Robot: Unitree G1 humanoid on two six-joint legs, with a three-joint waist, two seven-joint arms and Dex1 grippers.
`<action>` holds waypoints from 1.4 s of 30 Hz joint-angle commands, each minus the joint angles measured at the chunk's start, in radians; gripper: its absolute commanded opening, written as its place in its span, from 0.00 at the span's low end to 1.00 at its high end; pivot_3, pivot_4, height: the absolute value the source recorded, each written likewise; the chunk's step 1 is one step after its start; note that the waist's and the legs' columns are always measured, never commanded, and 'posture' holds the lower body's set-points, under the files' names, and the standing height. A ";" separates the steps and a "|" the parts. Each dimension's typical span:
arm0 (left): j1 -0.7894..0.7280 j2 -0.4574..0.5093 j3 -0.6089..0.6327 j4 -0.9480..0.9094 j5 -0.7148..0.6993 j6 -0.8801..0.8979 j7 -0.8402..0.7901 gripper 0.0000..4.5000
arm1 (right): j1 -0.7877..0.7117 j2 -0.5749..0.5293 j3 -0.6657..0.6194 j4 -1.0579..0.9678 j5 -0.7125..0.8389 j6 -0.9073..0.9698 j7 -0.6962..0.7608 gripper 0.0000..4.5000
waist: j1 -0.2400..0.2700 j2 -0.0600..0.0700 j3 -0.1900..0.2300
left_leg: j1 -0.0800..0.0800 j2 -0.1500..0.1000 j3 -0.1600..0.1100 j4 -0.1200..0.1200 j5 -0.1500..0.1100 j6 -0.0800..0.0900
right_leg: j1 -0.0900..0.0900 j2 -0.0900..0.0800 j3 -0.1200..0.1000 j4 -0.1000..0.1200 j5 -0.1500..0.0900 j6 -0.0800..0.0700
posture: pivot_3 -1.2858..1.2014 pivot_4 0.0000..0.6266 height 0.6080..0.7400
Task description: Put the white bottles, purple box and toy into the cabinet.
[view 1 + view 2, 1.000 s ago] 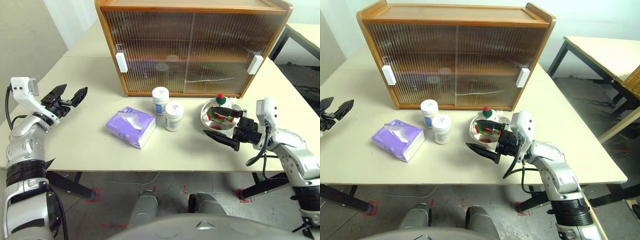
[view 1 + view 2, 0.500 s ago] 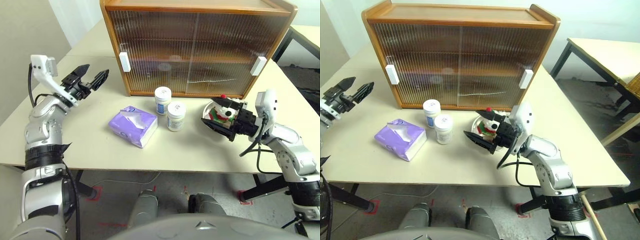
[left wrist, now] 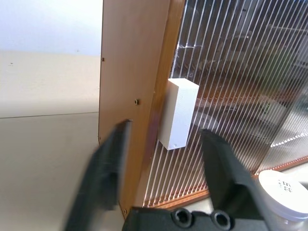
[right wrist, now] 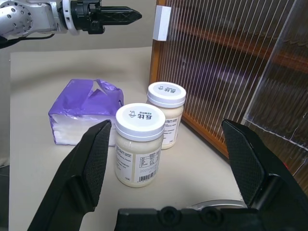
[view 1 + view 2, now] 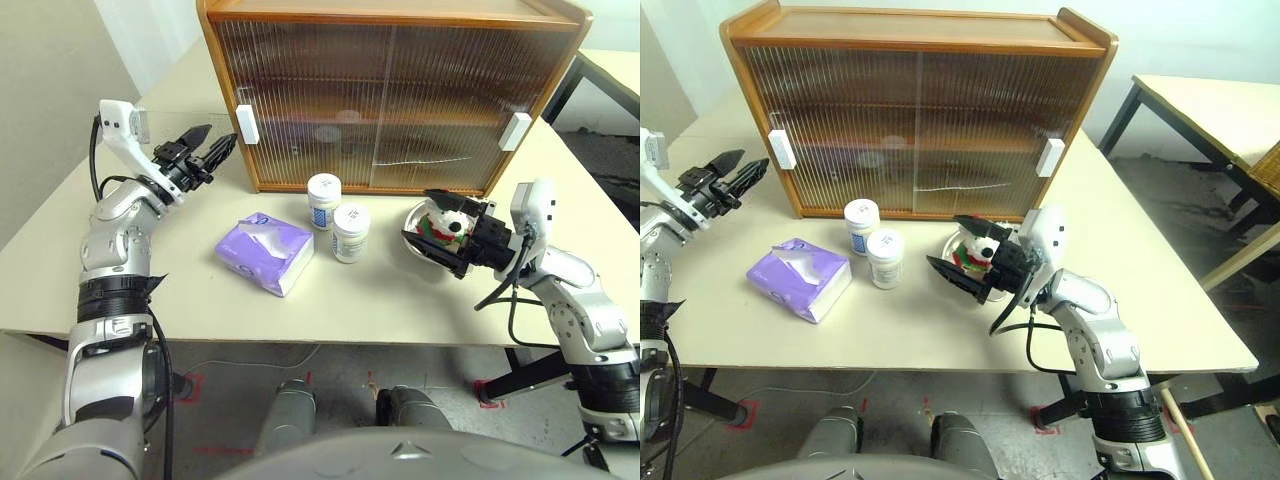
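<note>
The left pincer (image 5: 203, 148) hangs with its jaws partly spread and nothing between them, pointing at the white handle (image 3: 178, 113) on the left door of the cabinet (image 5: 390, 95), close in front of it but not touching. That handle is a stiff rectangular block standing proud of the ribbed translucent pane, so it looks the sound place to catch and slide; the pane itself is likely light and smooth, and the ribs would give the fingers little to bear on.

Below and to the right of that pincer lies the purple box (image 5: 263, 252), a soft pack that should crush under a tight squeeze, best taken across its short sides. Further right stand the white bottles (image 5: 321, 200), nearly touching, just before the cabinet's foot. They seem light and rigid with slick plastic walls; taking each around the body under the cap would suit, one at a time, since the neighbour crowds it.

The right pincer (image 5: 441, 233) is spread wide and holds nothing, with the toy (image 5: 444, 216) below its jaws in a shiny steel bowl (image 5: 418, 246). The plush is soft and forgiving; the bowl may skid.

The tabletop (image 5: 180, 290) is pale, smooth and level. A second table (image 5: 1210, 105) stands off beyond the right pincer.
</note>
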 commanded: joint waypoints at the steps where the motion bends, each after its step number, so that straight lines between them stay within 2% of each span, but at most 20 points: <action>1: -0.021 0.000 0.000 0.056 0.042 -0.039 0.036 0.31 | -0.001 0.004 -0.010 0.012 -0.012 -0.010 -0.003 1.00 | -0.001 0.000 0.000 | 0.000 0.000 0.000 0.000 0.000 0.000 | 0.000 0.000 0.000 0.000 0.000 0.000 | 0.57 0.08 1.00; 5: -0.060 -0.021 -0.007 0.115 0.069 -0.082 0.078 0.00 | -0.006 0.004 -0.008 0.012 -0.012 -0.009 -0.007 1.00 | 0.001 0.000 0.000 | 0.002 0.000 0.000 0.000 0.000 0.001 | 0.000 0.000 0.000 0.000 0.000 0.000 | 0.57 0.08 1.00; 16: -0.111 -0.091 -0.053 0.177 0.110 -0.146 0.088 0.00 | -0.001 -0.003 -0.020 0.002 -0.006 0.000 -0.020 1.00 | -0.001 0.000 0.000 | 0.001 0.000 0.000 0.005 0.001 0.002 | 0.001 0.001 0.000 0.000 0.000 0.000 | 0.56 0.08 1.00; 24: -0.167 -0.104 -0.054 0.259 0.122 -0.182 0.084 0.00 | 0.001 -0.002 -0.017 -0.014 -0.004 0.006 -0.036 1.00 | -0.003 0.000 0.000 | 0.002 0.000 -0.001 0.005 0.001 0.002 | 0.007 0.001 0.000 0.000 0.000 0.000 | 0.56 0.08 1.00; 42: -0.197 -0.165 -0.086 0.304 0.127 -0.209 0.061 0.00 | 0.004 -0.002 -0.022 -0.025 -0.004 0.010 -0.056 1.00 | -0.017 0.000 0.000 | 0.003 0.000 -0.002 0.006 0.001 0.001 | 0.011 0.002 0.002 -0.001 0.000 0.000 | 0.55 0.08 1.00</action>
